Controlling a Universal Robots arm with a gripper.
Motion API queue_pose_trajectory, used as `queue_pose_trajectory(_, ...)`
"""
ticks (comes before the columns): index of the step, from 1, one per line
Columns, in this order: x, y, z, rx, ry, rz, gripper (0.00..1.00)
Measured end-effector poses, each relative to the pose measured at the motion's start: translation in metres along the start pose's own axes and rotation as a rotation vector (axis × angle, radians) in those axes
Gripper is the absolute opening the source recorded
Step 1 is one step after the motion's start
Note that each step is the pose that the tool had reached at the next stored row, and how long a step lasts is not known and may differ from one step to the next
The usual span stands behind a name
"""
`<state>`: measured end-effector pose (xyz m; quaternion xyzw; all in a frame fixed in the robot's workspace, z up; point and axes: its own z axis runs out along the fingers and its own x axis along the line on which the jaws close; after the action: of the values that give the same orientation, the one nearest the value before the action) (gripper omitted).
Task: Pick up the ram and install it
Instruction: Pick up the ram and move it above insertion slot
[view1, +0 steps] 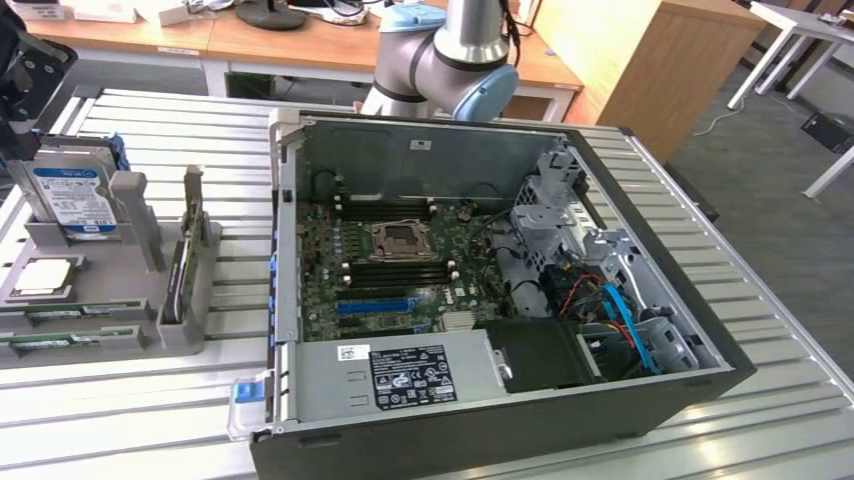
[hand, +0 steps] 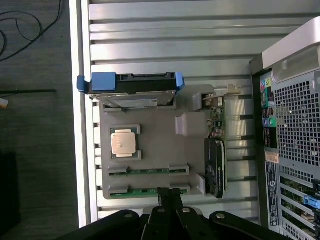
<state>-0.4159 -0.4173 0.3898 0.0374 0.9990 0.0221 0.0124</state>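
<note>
The claw (hand: 170, 195) is pressed together and empty, poised over the ram (hand: 140, 190), which stands on edge in the near slot of the grey fixture tray (hand: 155, 150) at the exterior view's left of the worktop (view1: 134, 420). End cradles support the stick, leaving its broad faces free for pinching. Farther right, the open computer case (view1: 627, 400) exposes black memory slots (view1: 400, 267) with unobstructed room above.

A table of ribbed aluminium slats (view1: 747, 230) lay pale under even, shadowless light. Behind it ran a long wooden desk (view1: 307, 45) carrying white boxes (view1: 107, 12). A light-wood cabinet (view1: 641, 70) stood at the exterior view's right. Past the cabinet were grey carpet (view1: 761, 140) and a white table (view1: 807, 18). In the wrist view, dark floor (hand: 35, 150) beside the slatted table carried a thin black cable (hand: 25, 20).
</note>
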Motion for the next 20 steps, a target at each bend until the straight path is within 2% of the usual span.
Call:
queue_pose_trajectory(11, 0.0001, 0.0, 0.0, -0.0002, 0.0005, -0.011, 0.11)
queue_pose_trajectory(15, 0.0, 0.0, 0.0001, -0.0015, 0.0027, -0.062, 0.11)
queue_pose_trajectory(20, 0.0, 0.0, 0.0001, -0.0029, 0.0067, -0.152, 0.11)
